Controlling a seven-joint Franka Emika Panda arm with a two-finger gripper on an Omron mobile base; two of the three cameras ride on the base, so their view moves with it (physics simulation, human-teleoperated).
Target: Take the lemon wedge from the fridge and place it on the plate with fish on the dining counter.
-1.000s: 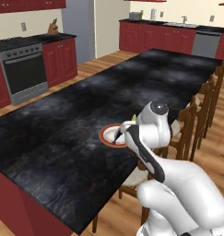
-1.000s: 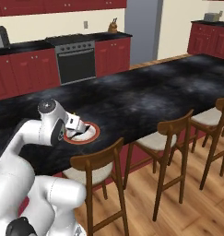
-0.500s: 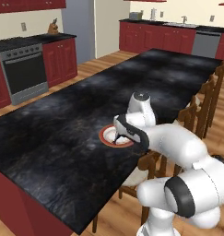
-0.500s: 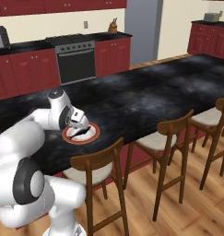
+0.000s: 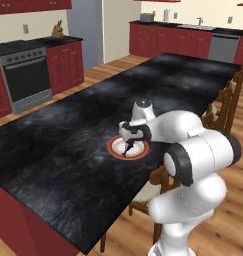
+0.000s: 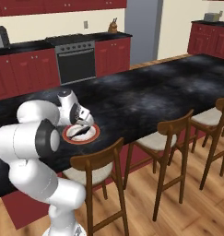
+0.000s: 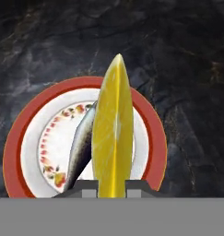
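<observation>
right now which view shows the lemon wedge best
The hand view: the lemon wedge stands large and yellow between the shut gripper tips, above the plate with fish. In both base views the hand covers it over the plate.

Glossy white rounded arm (image 5: 193,150), bulbous segments, dark grey joint rings, thick white pedestal base; small dark pincer (image 5: 127,146).
</observation>
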